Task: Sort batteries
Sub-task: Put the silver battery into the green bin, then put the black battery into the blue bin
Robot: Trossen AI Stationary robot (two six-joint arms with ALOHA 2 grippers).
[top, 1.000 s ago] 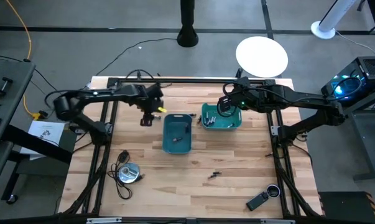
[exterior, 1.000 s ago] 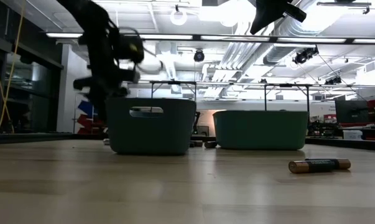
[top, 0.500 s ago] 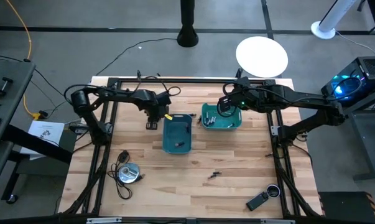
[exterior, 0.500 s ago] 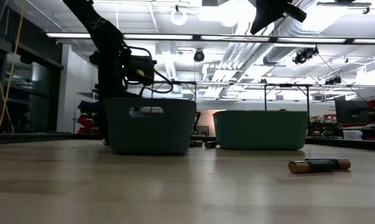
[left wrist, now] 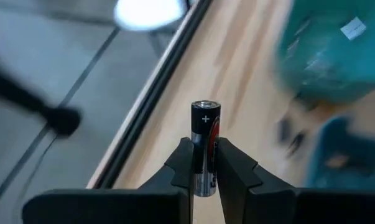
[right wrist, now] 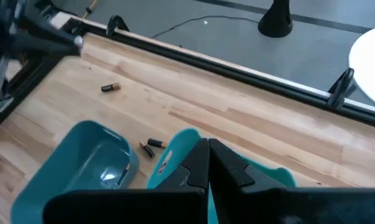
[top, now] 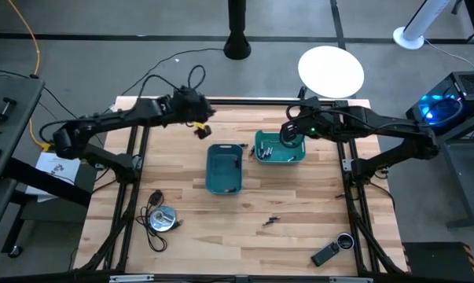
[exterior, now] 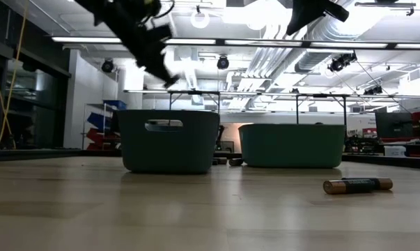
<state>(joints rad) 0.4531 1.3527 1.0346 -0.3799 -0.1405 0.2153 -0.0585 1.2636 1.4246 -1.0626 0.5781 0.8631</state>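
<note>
My left gripper point(left wrist: 204, 152) is shut on a black and silver battery point(left wrist: 205, 134). It hangs above the wood table's far part, just left of the left teal bin's point(top: 224, 169) far corner point(top: 201, 126). My right gripper point(right wrist: 208, 148) is shut with nothing in it, above the right teal bin point(top: 281, 149), which holds several batteries. Loose batteries lie on the table behind the bins point(right wrist: 110, 88) point(right wrist: 151, 147) and toward the near edge point(top: 270, 221) point(exterior: 357, 185). My left gripper pinches the battery's side wall point(left wrist: 204, 163) between its two fingers. The battery lies along the fingers, and its plus end point(left wrist: 205, 117) sticks out past the fingertips. The fingers slant downward. The battery is lifted clear of the table.
A round silver disc with a black cable point(top: 163, 218) lies near the table's left. A black remote-like device point(top: 326, 254) and a small ring point(top: 345, 240) lie at the near right. A black frame rail point(right wrist: 237, 71) runs along the far edge.
My left gripper went down beside the left bin's far left corner, shut on a battery there and took hold of it. It then rose and drew toward the far edge while tipping up, lifting the battery clear of the table.
</note>
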